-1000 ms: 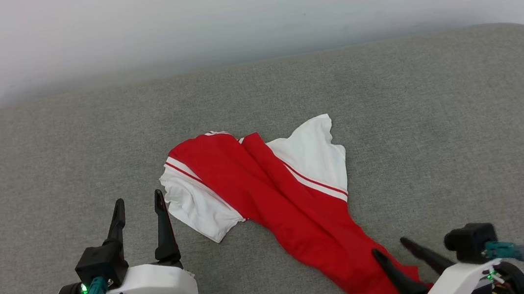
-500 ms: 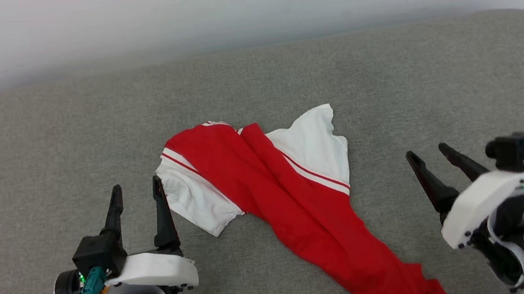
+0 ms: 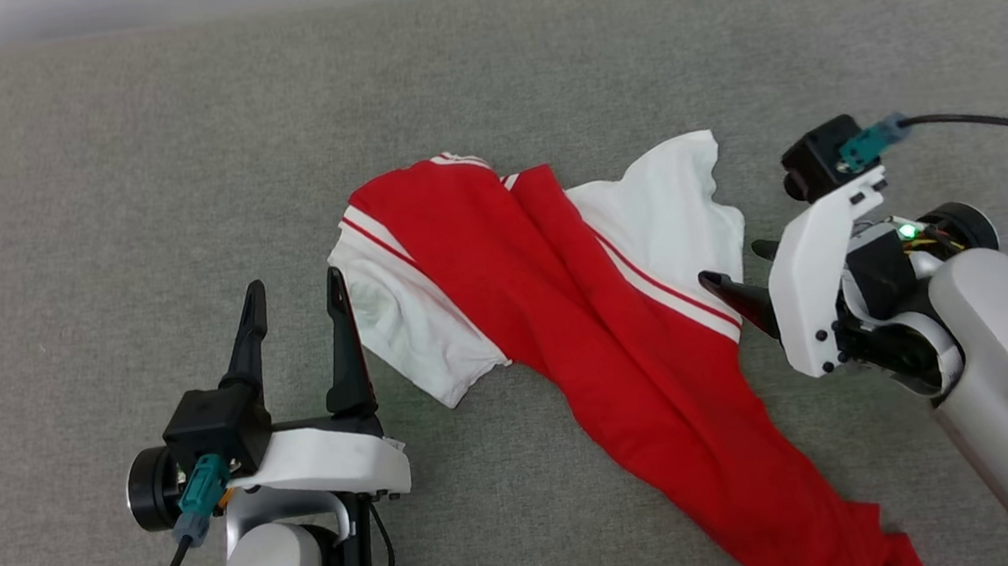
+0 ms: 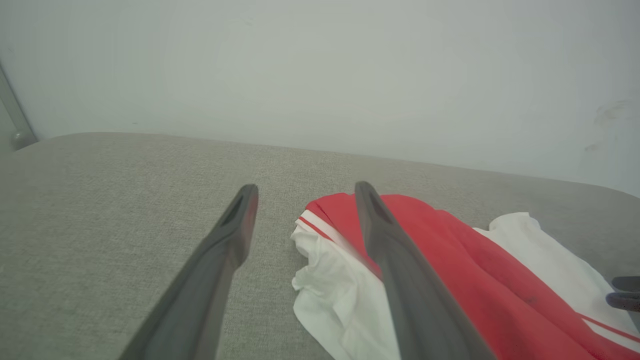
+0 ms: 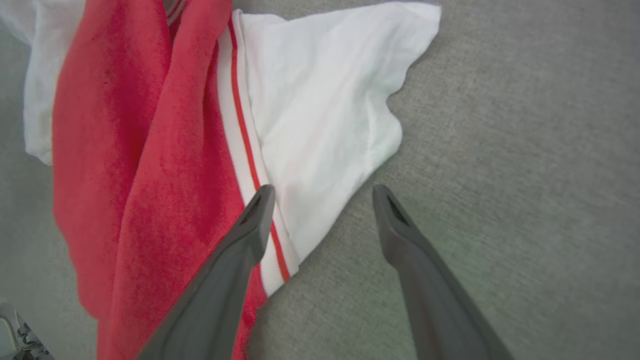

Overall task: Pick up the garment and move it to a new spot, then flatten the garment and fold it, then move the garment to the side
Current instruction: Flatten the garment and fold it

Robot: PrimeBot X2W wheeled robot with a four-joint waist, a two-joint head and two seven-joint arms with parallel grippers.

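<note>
My left tool [image 3: 293, 281] and right tool [image 5: 322, 192] both gape empty beside the shirt [image 3: 625, 345], bunched on the grey cushion [image 3: 75, 180]. I'd pinch each white sleeve [image 3: 675, 197] at its edge, then spread evenly.

head: high, facing down | wrists: near surface | all share garment [image 3: 605, 338]

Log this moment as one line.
T-shirt: bunched, unfolded, on grey surface | left end effector: open, beside one white sleeve | right end effector: open, over other sleeve's edge
</note>
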